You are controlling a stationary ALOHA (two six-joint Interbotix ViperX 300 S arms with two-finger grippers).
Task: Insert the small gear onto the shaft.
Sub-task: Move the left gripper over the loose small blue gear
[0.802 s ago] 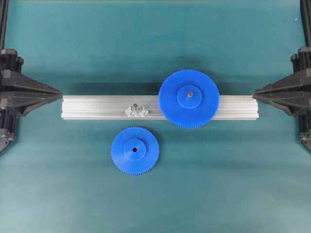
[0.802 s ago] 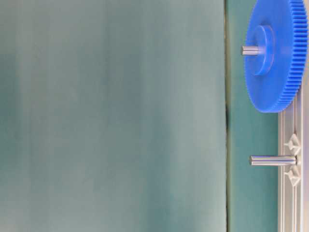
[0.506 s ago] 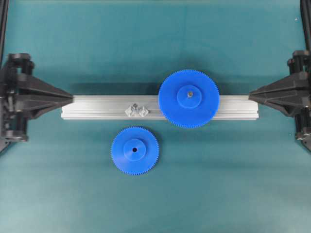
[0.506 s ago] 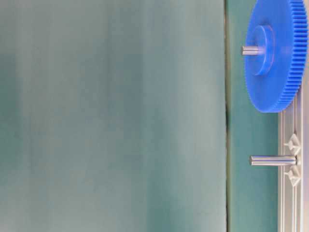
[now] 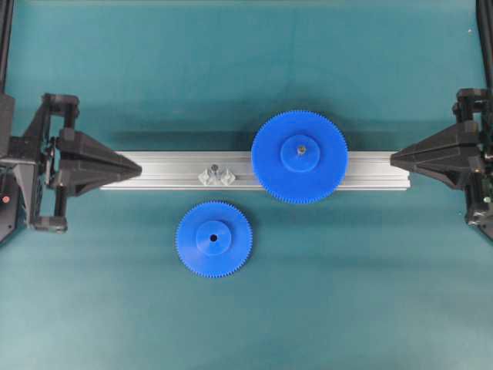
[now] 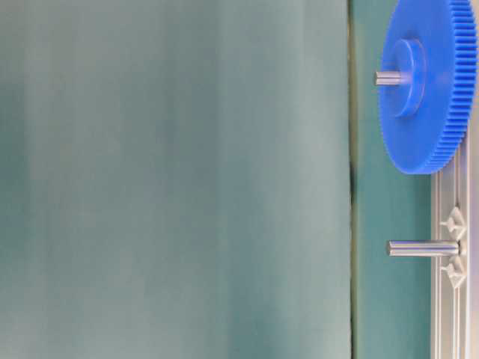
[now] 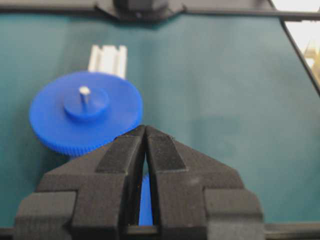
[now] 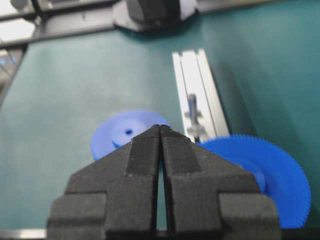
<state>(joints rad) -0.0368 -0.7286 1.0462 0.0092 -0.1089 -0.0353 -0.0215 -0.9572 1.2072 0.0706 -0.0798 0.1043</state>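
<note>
The small gear [image 5: 213, 239] [image 8: 117, 134] lies flat on the green mat, just in front of the rail. The shaft [image 5: 216, 171] [image 6: 423, 247] [image 8: 192, 106] stands upright and bare on its clear base on the rail. My left gripper [image 5: 139, 167] [image 7: 145, 127] is shut and empty, its tip over the rail's left end, well left of the shaft. In the left wrist view its fingers hide the shaft, and a sliver of blue shows through the gap behind them. My right gripper [image 5: 393, 159] [image 8: 159, 126] is shut and empty at the rail's right end.
A silver grooved rail [image 5: 154, 171] [image 8: 186, 75] runs across the mat's middle. The wide blue gear [image 5: 300, 156] [image 6: 426, 86] [image 7: 85, 117] [image 8: 272, 170] sits on it right of the shaft, a grey pin tip at its hub. Black frame bars line the far edges.
The left gripper has moved right, from the mat's left edge to over the rail's left end. The right gripper has edged slightly left. Gears and shaft have not moved.
</note>
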